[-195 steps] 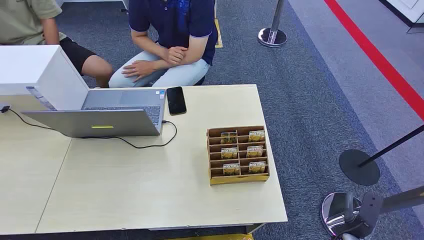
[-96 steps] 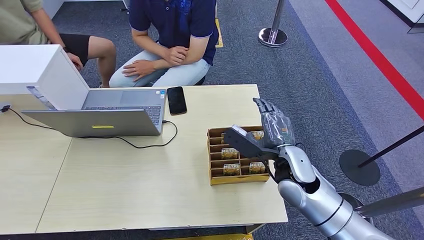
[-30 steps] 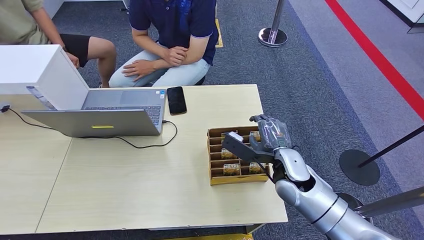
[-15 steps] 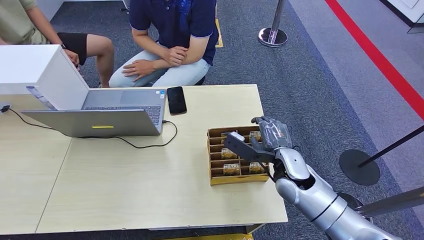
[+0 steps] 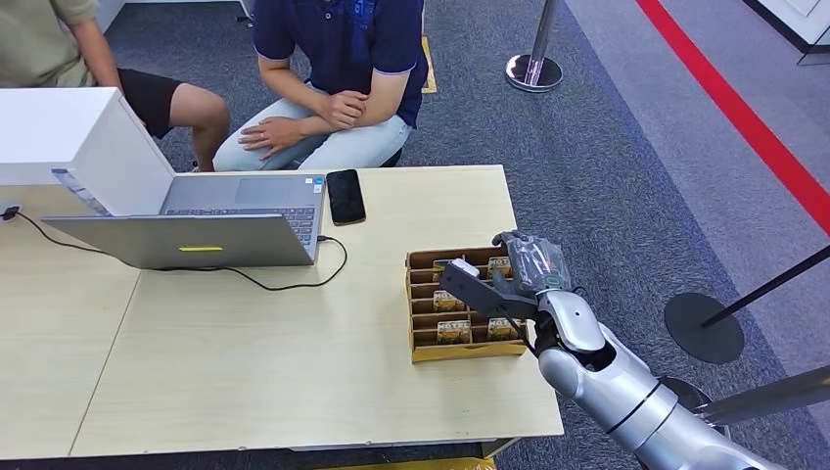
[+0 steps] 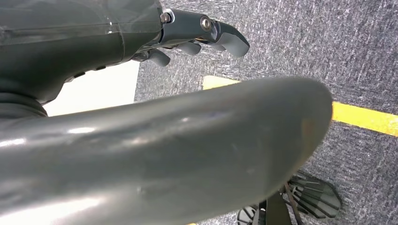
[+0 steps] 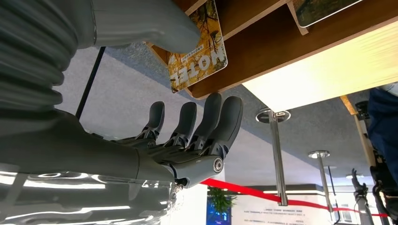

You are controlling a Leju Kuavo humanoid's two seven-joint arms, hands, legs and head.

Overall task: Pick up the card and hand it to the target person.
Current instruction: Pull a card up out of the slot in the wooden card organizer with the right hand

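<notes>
On table (image 5: 294, 372), card holder (image 5: 421, 294) under right hand (image 5: 509, 269), thumb (image 7: 155, 28) against a card (image 7: 199, 47) in its far right slot, fingers (image 7: 211, 122) slightly curled, gripping nothing.

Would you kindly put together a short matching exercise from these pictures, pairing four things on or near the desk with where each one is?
Things:
1. phone
2. card holder
3. right hand
4. laptop

Places:
A. over the card holder's far right corner, fingers curled by a hotel card
B. open on the left part of the table, with a black cable running from it
C. flat at the table's far edge, just right of the laptop
D. standing on the right part of the table, with cards in its rows

Pairs: 1-C, 2-D, 3-A, 4-B
</notes>
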